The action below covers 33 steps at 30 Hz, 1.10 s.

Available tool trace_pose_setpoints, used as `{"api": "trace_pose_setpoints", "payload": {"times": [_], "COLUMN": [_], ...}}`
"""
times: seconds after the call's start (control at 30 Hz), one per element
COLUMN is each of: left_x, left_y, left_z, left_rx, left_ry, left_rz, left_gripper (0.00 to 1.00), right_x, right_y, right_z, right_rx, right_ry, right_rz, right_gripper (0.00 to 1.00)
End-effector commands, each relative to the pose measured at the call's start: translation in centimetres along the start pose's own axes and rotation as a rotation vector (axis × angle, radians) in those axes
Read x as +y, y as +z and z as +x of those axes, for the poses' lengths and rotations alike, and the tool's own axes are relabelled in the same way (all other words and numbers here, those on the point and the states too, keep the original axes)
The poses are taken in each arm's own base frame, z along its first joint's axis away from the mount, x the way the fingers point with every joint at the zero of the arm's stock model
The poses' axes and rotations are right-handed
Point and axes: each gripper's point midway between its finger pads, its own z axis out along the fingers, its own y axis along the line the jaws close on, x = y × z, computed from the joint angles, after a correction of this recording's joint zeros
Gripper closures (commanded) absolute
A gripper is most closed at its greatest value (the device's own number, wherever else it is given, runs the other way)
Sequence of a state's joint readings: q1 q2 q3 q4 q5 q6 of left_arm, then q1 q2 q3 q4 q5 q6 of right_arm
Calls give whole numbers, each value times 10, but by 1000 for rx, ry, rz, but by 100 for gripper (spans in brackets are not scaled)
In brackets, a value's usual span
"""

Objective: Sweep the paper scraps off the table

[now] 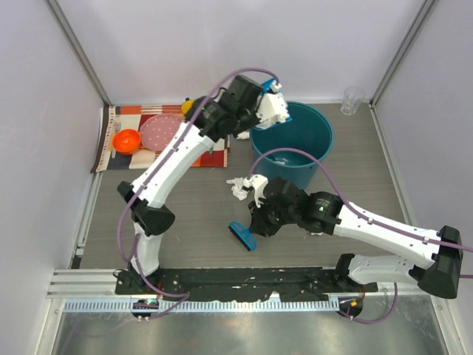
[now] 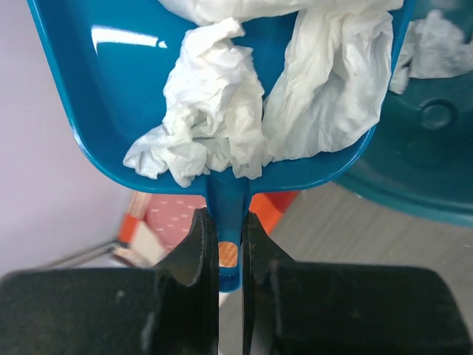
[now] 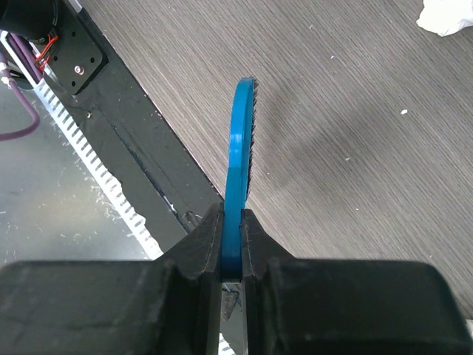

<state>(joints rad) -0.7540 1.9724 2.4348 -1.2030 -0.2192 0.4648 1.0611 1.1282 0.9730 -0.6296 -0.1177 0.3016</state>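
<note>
My left gripper (image 2: 229, 222) is shut on the handle of a blue dustpan (image 2: 111, 96) held at the rim of the teal bucket (image 1: 295, 144). At least three crumpled white paper scraps (image 2: 214, 103) lie in the pan. Another scrap (image 2: 436, 44) rests inside the bucket. My right gripper (image 3: 233, 222) is shut on a blue hand brush (image 3: 240, 140), whose head (image 1: 242, 237) is low over the table (image 1: 192, 222). One paper scrap (image 1: 240, 186) lies on the tabletop just left of the bucket and beyond the brush; it shows again as a white scrap (image 3: 447, 15) in the right wrist view.
A striped placemat (image 1: 118, 159) at the back left carries an orange bowl (image 1: 127, 140) and a pink plate (image 1: 161, 133). A clear glass (image 1: 352, 100) stands at the back right. White walls close in the sides, and a metal rail (image 1: 222, 279) runs along the near edge.
</note>
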Motion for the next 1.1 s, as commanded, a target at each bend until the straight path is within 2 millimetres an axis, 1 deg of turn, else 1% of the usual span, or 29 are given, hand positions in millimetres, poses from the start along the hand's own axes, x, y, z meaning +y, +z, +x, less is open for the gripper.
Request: {"api": "trace_pose_setpoints", "payload": {"times": [0.0, 0.03, 0.07, 0.1, 0.17, 0.2, 0.23, 0.27, 0.3, 0.33, 0.37, 0.4, 0.43, 0.47, 0.53, 0.57, 0.67, 0.83, 0.97, 1.03, 1.07], "left_x": [47, 48, 54, 53, 54, 55, 49, 54, 52, 46, 51, 49, 46, 46, 47, 47, 45, 43, 47, 51, 52], "left_y": [-26, -27, -33, -36, -37, -41, -32, -42, -42, -34, -42, -43, -39, -43, -42, -47, -50, -52, -55, -61, -60], "left_z": [-43, -48, -49, -62, -66, -74, -71, -77, -79, -73, -79, -79, -77, -82, -84, -91, -96, -96, -95, -95, -91], "left_rx": [-17, -15, 4, -13, -4, -20, 3, -28, -18, 4, -24, -10, 0, -18, -3, -28, -18, -14, -9, -12, 4], "left_ry": [189, 211, 226, 277, 316, 343, 386, 379, 444, 485, 475, 522, 544, 546, 598, 591, 641, 654, 652, 617, 613], "left_rz": [-373, -403, -457, -487, -522, -552, -549, -586, -590, -582, -617, -623, -620, -640, -658, -687, -712, -716, -738, -751, -738], "left_gripper": [100, 100, 100, 100, 100, 100, 100, 100, 100, 100, 100, 100, 100, 100, 100, 100, 100, 100, 100, 100, 100], "right_x": [15, 15, 15, 15, 15, 15, 15, 14, 14, 14, 14, 13, 13, 13, 14, 13, 13, 12, 10, 9, 9], "right_y": [-7, -7, -7, -7, -7, -7, -8, -8, -9, -10, -11, -11, -11, -11, -11, -10, -10, -11, -12, -10, -12], "right_z": [-26, -27, -27, -27, -27, -26, -26, -25, -26, -26, -26, -25, -25, -25, -26, -25, -26, -27, -29, -30, -33], "right_rx": [-81, -85, -87, -89, -88, -88, -89, -89, -94, -98, -101, -101, -101, -102, -101, -97, -96, -102, -106, -103, -109], "right_ry": [-14, -14, -16, -15, -15, -13, -15, -13, -12, -14, -14, -11, -12, -14, -13, -12, -15, -16, -19, -21, -22], "right_rz": [-53, -55, -55, -56, -56, -56, -56, -53, -51, -51, -50, -46, -47, -49, -50, -49, -45, -38, -27, -17, -14], "right_gripper": [99, 99, 99, 99, 99, 99, 99, 99, 99, 99, 99, 99, 99, 99, 99, 99, 99, 99, 99, 99, 99]}}
